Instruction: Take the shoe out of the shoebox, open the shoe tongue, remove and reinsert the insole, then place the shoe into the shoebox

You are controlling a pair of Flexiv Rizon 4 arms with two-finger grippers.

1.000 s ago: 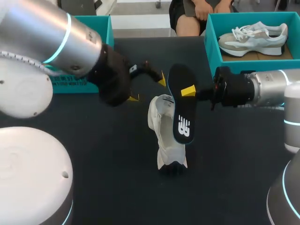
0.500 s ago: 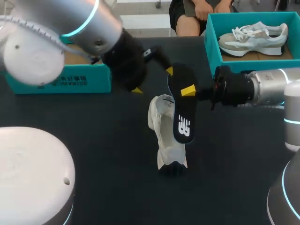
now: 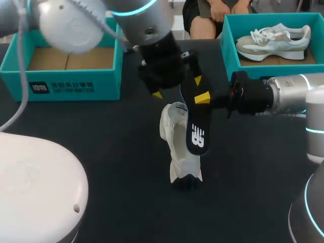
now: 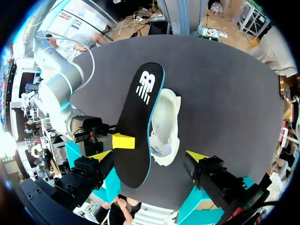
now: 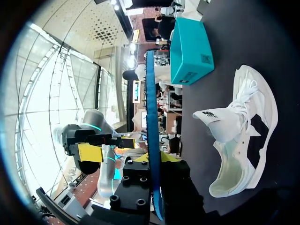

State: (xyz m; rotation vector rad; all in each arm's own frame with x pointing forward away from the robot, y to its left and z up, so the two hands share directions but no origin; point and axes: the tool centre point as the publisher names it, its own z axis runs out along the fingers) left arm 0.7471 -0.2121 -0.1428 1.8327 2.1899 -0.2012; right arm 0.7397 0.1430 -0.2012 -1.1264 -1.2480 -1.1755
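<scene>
A white shoe [image 3: 176, 144] lies on the black table, toe toward the back edge. My right gripper [image 3: 205, 98] is shut on the black insole [image 3: 195, 121], holding it flat above the shoe; the right wrist view shows the insole [image 5: 151, 117] edge-on between that gripper's [image 5: 154, 159] fingers, with the shoe [image 5: 239, 140] beside it. My left gripper [image 3: 177, 87] stands open over the insole's far end. In the left wrist view the insole [image 4: 138, 126] runs out from between the open gripper's [image 4: 149, 157] fingers, untouched, next to the shoe [image 4: 166, 124].
An empty teal shoebox [image 3: 66, 83] stands at the back left. A second teal box [image 3: 229, 45] at the back right holds another grey-white shoe [image 3: 273, 40]. The table in front of and beside the shoe is bare.
My left arm has swung to the right, from left of the insole to over its far end, fingers still open. The right arm, insole and shoe have not moved.
</scene>
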